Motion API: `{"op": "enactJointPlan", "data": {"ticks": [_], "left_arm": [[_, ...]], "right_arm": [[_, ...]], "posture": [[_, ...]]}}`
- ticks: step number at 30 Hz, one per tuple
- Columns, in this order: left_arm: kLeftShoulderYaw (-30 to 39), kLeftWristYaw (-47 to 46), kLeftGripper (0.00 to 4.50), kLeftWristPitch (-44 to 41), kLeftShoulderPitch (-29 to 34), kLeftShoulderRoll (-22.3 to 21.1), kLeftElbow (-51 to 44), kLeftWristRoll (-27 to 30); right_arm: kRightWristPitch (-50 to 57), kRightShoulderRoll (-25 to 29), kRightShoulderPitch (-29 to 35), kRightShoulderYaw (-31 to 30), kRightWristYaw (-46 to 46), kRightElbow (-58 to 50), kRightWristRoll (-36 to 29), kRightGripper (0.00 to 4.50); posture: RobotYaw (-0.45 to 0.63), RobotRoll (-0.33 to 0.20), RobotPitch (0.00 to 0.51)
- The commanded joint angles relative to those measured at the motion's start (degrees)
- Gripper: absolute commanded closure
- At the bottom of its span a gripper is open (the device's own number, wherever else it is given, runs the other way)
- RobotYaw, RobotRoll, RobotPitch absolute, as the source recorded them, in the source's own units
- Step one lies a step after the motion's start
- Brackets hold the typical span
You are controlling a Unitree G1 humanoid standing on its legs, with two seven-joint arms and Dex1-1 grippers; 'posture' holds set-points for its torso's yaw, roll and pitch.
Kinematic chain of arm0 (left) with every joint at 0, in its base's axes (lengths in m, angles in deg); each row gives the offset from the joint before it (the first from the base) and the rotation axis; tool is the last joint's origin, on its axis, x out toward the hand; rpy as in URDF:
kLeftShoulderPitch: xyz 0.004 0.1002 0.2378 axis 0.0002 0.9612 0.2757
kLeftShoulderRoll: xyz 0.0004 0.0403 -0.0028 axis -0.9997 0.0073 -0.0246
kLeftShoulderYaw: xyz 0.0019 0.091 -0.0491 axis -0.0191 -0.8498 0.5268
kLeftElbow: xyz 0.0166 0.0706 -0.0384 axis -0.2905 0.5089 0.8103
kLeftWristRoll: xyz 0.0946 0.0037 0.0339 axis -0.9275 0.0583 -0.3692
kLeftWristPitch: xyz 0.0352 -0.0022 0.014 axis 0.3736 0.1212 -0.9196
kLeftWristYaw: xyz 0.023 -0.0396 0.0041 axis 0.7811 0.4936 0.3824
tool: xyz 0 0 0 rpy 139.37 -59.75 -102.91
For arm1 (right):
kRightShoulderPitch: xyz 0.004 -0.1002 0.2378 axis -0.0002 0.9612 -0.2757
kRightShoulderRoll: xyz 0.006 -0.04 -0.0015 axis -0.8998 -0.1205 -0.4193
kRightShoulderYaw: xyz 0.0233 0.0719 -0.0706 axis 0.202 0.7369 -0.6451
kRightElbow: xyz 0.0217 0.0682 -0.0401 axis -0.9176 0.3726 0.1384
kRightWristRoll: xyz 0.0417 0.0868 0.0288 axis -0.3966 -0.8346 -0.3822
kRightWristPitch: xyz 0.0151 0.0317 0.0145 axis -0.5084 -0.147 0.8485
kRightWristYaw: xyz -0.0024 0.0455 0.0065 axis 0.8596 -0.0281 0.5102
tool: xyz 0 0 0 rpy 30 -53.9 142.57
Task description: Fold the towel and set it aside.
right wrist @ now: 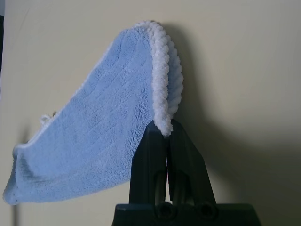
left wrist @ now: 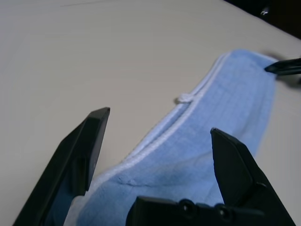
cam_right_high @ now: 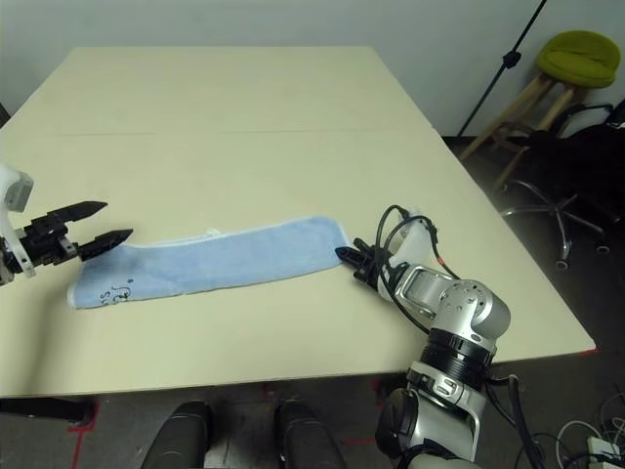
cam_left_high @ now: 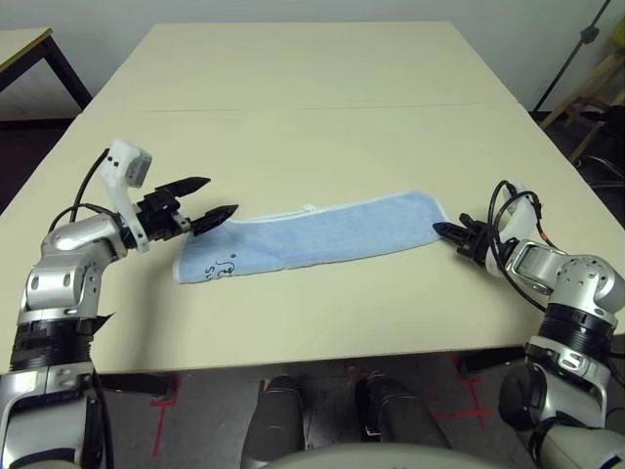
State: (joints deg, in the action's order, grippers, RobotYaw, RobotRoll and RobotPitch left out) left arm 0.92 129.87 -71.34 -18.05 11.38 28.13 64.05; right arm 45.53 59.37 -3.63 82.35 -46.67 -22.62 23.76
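The towel (cam_left_high: 312, 239), light blue with white edging, lies as a long narrow strip across the near part of the table (cam_left_high: 322, 127). A dark embroidered mark (cam_left_high: 221, 266) shows at its left end. My left gripper (cam_left_high: 222, 195) hovers open just above that left end, its fingers either side of the white edge (left wrist: 188, 97) in the left wrist view. At the strip's right end my right gripper (cam_left_high: 439, 230) is shut on the towel's edging (right wrist: 162, 101), which curls up over the fingertips (right wrist: 162, 129).
The table's front edge (cam_left_high: 293, 362) runs close below both arms. A second table (cam_left_high: 24, 49) stands at the far left. To the right of the table are a green-cushioned stool (cam_right_high: 576, 54), a stand's pole (cam_right_high: 508, 63) and a dark chair (cam_right_high: 576, 166).
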Motion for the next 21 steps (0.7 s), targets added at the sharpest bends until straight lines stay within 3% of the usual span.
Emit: {"op": "enactJointPlan", "data": {"ticks": [1, 10, 21], "left_arm": [[0.2, 3.3, 0.0, 3.2, 0.0, -2.0, 4.5, -0.9], [-0.5, 9.0, 0.0, 10.8, -1.8, -3.4, 14.9, -2.7], [-1.3, 12.7, 0.0, 11.0, -4.2, -2.0, 15.3, -1.9]], "right_arm": [[-0.7, -0.1, 0.5, -0.2, -0.8, 1.3, -0.6, 4.48], [-3.7, -0.1, 0.7, 1.8, -2.5, 1.7, -2.1, 4.48], [-2.1, 4.6, 1.4, 6.0, -3.5, -0.4, -5.7, 4.48]], "posture": [[0.11, 0.0, 0.137], [0.1, 0.0, 0.138], [0.1, 0.0, 0.14]]}}
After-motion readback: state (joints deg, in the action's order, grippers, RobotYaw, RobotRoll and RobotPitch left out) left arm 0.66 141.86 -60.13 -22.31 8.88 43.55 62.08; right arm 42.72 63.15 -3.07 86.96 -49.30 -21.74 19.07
